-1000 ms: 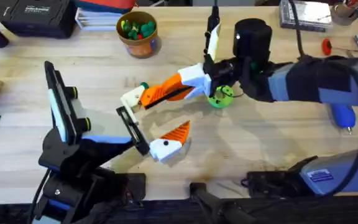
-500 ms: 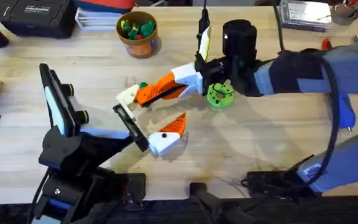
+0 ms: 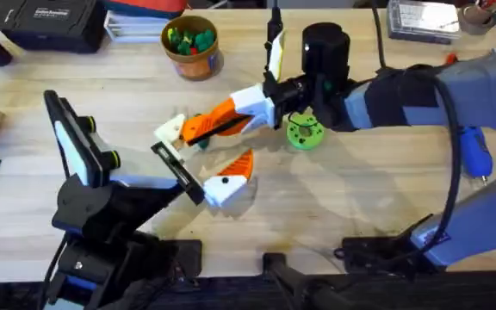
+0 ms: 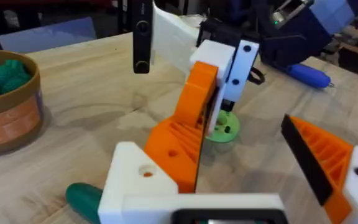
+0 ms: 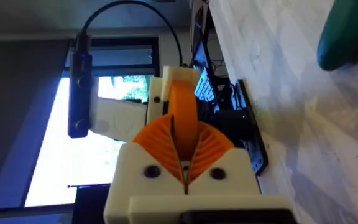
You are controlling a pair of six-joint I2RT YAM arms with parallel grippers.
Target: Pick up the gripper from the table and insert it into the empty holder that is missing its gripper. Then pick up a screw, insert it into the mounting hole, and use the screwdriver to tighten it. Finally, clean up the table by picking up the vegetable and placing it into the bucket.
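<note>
**Seating the spare finger in the left arm's empty holder**

The right gripper (image 3: 224, 122) reaches across the middle of the table (image 3: 360, 207). Its orange pads are closed on the orange wedge of the spare finger (image 3: 172, 131). The white block of that finger sits just above the empty holder (image 3: 164, 151) at the far end of the left gripper's black rail. Whether the block has entered the holder cannot be told.

The left gripper (image 3: 201, 165) is spread wide. Its one mounted finger (image 3: 231, 177) sits at the near end of the rail, well apart from the empty holder.

The toy cucumber (image 4: 82, 199) lies on the table right beside the white block. The bucket (image 3: 192, 43) stands at the far edge, just left of the middle, the blue screwdriver (image 3: 476, 155) lies at the right, and a green ring (image 3: 304, 131) lies under the right wrist.

To do this step well, the block should probably be kept square to the rail and slid straight in. The left arm should be held steady and the grip kept firm until the mounting hole (image 4: 146, 174) lines up. The cucumber may be nudged by the block.
</note>
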